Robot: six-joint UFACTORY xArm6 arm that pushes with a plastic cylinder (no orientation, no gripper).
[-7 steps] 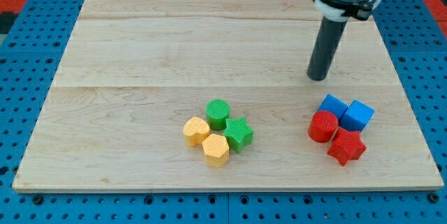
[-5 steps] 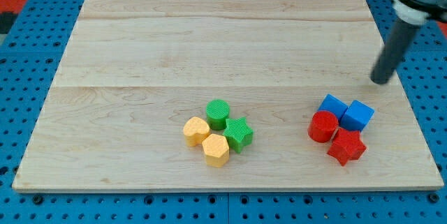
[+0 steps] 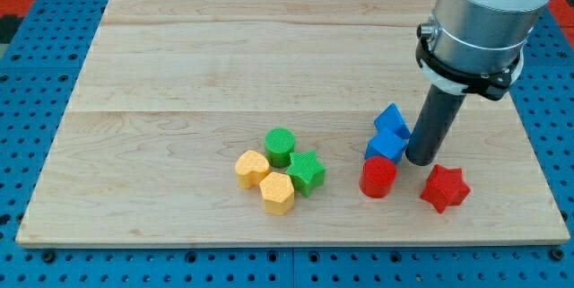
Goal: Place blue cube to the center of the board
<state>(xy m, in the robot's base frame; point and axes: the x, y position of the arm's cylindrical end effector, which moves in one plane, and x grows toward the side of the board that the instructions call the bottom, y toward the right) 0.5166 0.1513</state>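
Note:
The blue cube sits right of the board's centre, touching a second blue block just above it. My tip rests on the board against the blue cube's right side. A red cylinder stands just below the blue cube. A red star lies to the lower right of my tip.
A cluster sits at the lower middle of the wooden board: a green cylinder, a green star, a yellow heart-like block and a yellow hexagon. The arm's grey body hangs over the upper right.
My tip swung out to the right, then came toward the camera and left into the blue and red group. Both blue blocks and the red cylinder slid left. The red star stayed.

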